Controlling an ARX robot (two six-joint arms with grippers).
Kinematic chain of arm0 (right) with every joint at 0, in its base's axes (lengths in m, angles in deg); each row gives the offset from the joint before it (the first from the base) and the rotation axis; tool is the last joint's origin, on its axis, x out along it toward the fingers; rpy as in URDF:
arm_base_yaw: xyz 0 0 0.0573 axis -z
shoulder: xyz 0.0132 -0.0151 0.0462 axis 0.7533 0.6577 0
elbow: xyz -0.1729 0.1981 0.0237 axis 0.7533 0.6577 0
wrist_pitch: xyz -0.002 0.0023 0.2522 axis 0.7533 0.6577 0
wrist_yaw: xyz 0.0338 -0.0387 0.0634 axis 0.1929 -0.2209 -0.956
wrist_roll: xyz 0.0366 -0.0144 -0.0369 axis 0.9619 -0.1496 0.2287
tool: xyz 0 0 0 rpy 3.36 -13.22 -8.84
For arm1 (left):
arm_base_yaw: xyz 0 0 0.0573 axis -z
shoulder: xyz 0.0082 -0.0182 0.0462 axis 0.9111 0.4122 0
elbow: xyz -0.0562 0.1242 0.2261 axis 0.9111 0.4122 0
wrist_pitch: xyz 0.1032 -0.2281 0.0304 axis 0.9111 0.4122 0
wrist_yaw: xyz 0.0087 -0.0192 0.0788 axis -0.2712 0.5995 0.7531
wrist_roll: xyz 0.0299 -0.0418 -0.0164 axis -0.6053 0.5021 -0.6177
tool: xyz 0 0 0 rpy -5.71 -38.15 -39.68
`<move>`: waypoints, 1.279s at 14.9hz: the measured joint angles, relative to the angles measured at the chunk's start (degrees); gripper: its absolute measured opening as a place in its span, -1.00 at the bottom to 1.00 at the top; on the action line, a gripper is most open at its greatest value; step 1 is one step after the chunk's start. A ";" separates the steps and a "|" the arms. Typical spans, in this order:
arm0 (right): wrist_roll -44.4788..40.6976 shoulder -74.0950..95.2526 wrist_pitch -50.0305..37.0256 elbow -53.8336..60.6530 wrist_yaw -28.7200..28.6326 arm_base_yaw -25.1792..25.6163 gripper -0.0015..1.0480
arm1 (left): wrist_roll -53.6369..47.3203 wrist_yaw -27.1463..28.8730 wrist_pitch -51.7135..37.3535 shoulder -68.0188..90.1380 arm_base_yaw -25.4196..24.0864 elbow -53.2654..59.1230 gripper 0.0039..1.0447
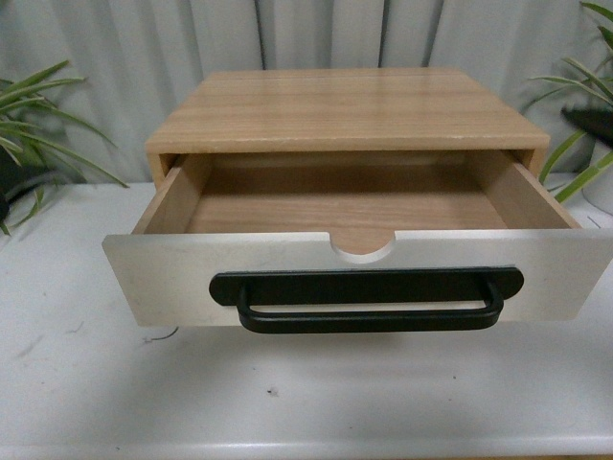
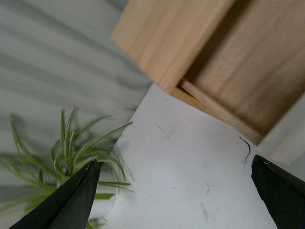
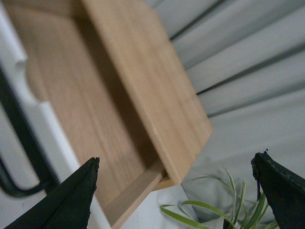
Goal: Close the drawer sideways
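The drawer [image 1: 287, 273] has a white front, a long black bar handle [image 1: 369, 302] and a half-round notch in its top edge. It stands pulled far out of a light wood cabinet [image 1: 340, 110], and its inside is empty. Both arms show in part at the edges of the front view. My left gripper [image 2: 175, 164] is open and empty above the white table, beside the drawer's wood side [image 2: 217, 112]. My right gripper [image 3: 175, 162] is open and empty near the drawer's other wood side [image 3: 133, 195], with the white front [image 3: 43, 119] and handle [image 3: 21, 138] in view.
The cabinet stands on a white table [image 1: 287, 393]. Green plants stand at the left [image 1: 38, 125] and at the right [image 1: 579, 144] of it. A grey curtain [image 1: 124, 48] hangs behind. A small dark thread [image 2: 247, 148] lies on the table by the drawer.
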 joint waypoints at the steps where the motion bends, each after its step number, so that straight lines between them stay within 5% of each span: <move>1: -14.80 1.40 8.37 -1.18 -1.51 0.02 0.88 | -10.08 -2.25 6.38 1.68 2.03 -2.36 0.88; 3: -26.82 3.34 15.21 -1.68 -2.19 1.16 0.88 | -15.41 -3.08 11.13 3.54 3.76 -3.78 0.88; 5: -32.83 6.40 13.31 -2.10 -1.27 2.80 0.88 | -17.57 -2.91 9.90 6.93 5.27 -4.52 0.88; 19: -30.77 25.88 6.34 -15.78 4.72 4.55 0.88 | -18.01 2.95 -10.05 25.79 4.94 -9.42 0.88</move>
